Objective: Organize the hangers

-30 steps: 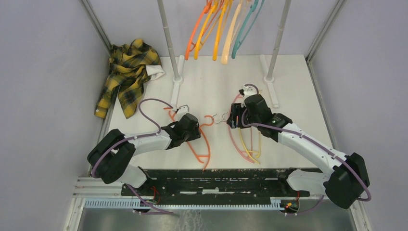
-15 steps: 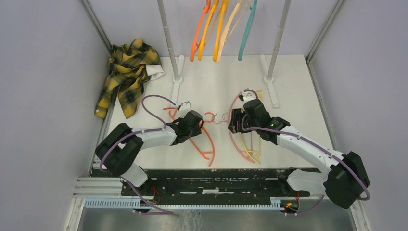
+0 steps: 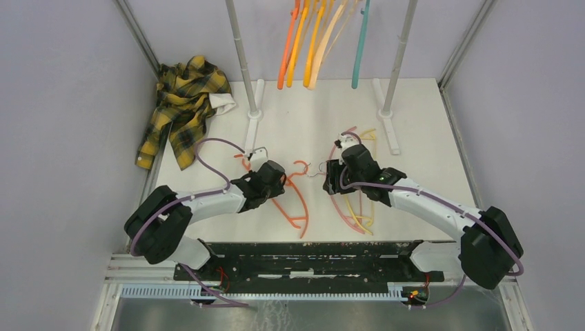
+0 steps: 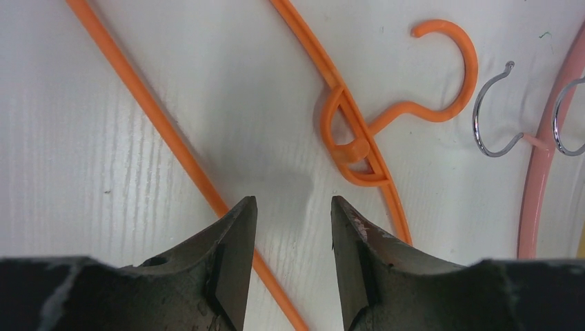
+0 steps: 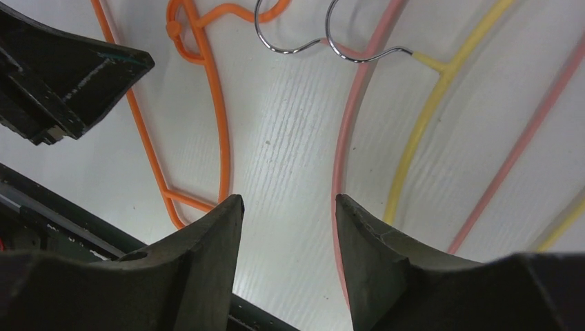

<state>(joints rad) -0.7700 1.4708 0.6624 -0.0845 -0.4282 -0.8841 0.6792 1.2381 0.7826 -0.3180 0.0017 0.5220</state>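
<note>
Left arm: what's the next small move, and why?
Probably nudge the left gripper forward and slightly right, then lower it so the open jaws straddle the orange hanger at its neck. Right now the jaws are over bare table, with the neck just ahead, so closing here would likely grab nothing.

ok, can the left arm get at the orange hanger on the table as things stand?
Probably yes. The left end effector hovers open right over the orange hanger, nothing between them; the pink hanger lies clear alongside.
</note>
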